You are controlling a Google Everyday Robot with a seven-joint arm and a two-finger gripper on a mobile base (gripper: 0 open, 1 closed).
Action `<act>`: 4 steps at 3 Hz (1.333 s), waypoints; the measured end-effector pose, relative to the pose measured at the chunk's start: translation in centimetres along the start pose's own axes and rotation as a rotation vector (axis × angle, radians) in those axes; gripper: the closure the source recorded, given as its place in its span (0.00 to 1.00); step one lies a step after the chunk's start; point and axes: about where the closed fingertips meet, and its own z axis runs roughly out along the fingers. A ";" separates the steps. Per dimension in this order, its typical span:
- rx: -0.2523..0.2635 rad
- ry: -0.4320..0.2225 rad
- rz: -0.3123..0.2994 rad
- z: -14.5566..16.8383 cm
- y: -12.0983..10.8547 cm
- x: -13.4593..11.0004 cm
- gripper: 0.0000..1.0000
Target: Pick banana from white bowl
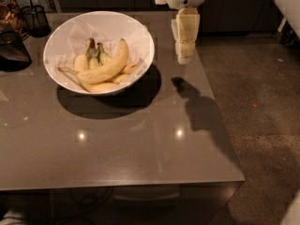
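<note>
On the far left part of the table (140, 153), the banana (111, 64) lies in the bowl (143, 36), slanting from its near left up to its far right, resting across shorter bananas (89, 60) on crinkled white paper. To the bowl's right, just beside its rim but apart from it, the hand (184, 57) hangs pointing down over the table's far right edge. Whether it is open or closed I cannot tell. A mesh cup (35, 20) stands at far left.
</note>
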 end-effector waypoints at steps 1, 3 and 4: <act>-0.012 0.012 -0.100 1.8 -2.2 -2.5 0.00; 0.029 -0.035 -0.127 1.9 -4.5 -4.3 0.00; 0.030 -0.096 -0.153 2.4 -7.0 -6.9 0.00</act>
